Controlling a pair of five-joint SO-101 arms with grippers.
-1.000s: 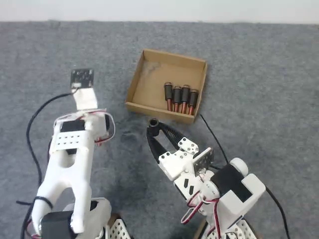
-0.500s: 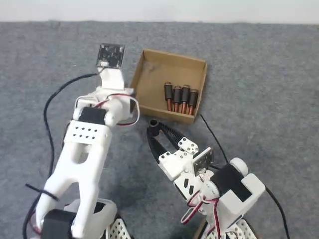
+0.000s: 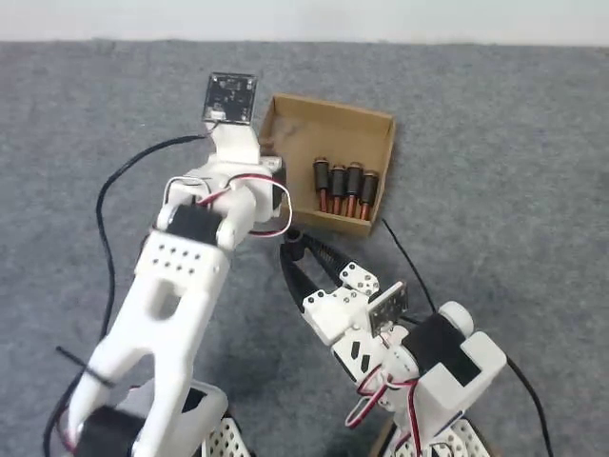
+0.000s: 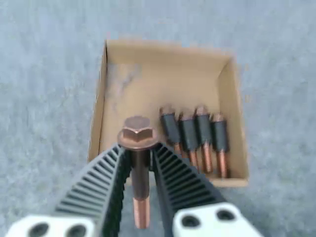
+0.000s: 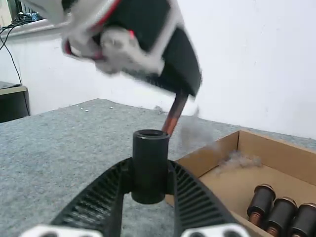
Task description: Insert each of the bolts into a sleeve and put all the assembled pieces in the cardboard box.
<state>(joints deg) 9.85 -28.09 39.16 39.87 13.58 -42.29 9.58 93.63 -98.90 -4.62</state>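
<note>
In high view the left gripper (image 4: 139,154) and its bolt (image 4: 140,192) are hidden under the left arm (image 3: 181,286), which also covers the near-left corner of the cardboard box (image 3: 328,107). Left wrist view: gripper clamped on the copper bolt, hex head above the fingertips, threaded end below, over the box's near-left wall.

Right gripper (image 5: 149,181) closed round a black sleeve (image 5: 149,153), upright, bore up, just on the near side of the box.

Right wrist view: bolt tip close behind the sleeve rim, touching or not, can't tell. Left gripper there is a blur, bolt head hidden.

Four assembled pieces (image 3: 344,188) lie side by side by the box's right wall, partly cut off in right wrist view. Box sits mid-width toward the far edge of the surface (image 3: 495,143). Its left half is bare, and there's open grey surface either side.
</note>
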